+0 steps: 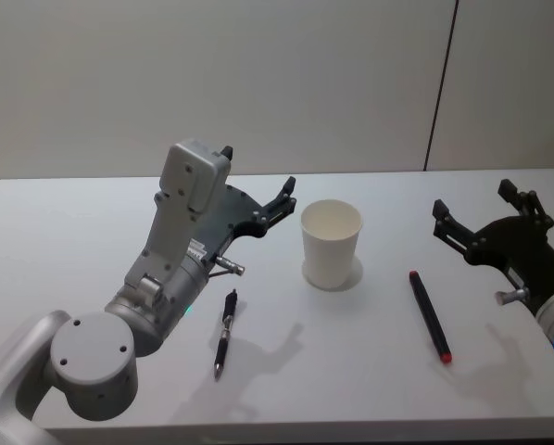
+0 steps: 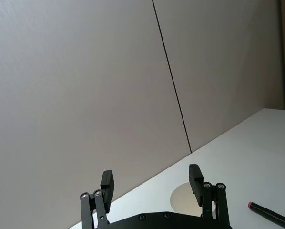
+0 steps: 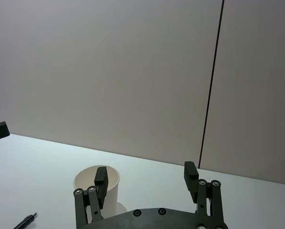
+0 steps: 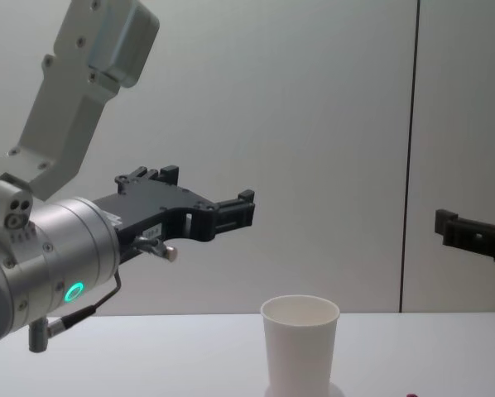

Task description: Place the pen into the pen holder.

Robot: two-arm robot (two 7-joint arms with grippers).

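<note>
We see the left end effector (image 2: 152, 181) held above the white tabletop (image 1: 64, 232), just left of the pen holder (image 1: 331, 246), its fingers spread wide with nothing between them. The right end effector (image 1: 474, 200) hangs at the far right, well apart from the holder, also wide and gripping nothing. The pen holder, a white paper cup, stands upright at mid-table. A black-and-silver pen (image 1: 225, 332) lies flat near the holder, to its left and closer to the robot. A red-tipped black pen (image 1: 429, 315) lies flat to the holder's right, between it and the right end effector.
</note>
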